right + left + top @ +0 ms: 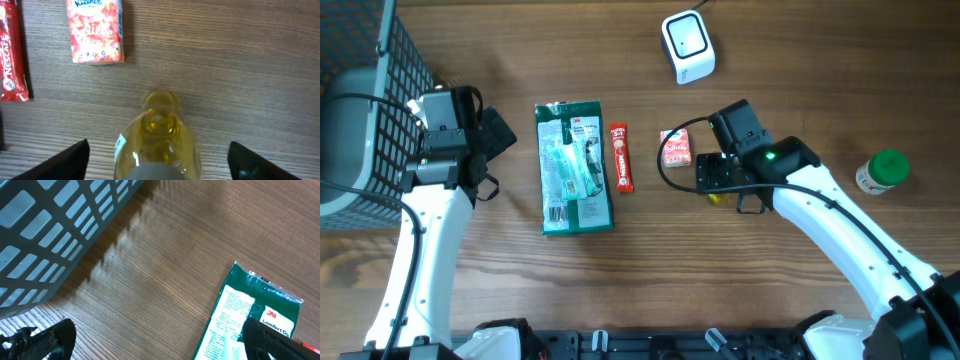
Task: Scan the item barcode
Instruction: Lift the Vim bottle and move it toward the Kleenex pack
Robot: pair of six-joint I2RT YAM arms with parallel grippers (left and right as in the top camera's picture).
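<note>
yellow bottle [155, 135] standing upright on the wooden table [250, 75], right between the fingers of my right claw [159, 152], neck pointing up. right claw's spread wide, neither finger touching the bottle, nothing held. nescafe stick [12, 50] lies just beside the tissues. left claw [157, 330] wide open too, empty, hovering between the grey basket [45, 235] and the green 3m pack [255, 315]. white scanner [688, 45] sits at the far edge, well apart from the bottle.
</note>
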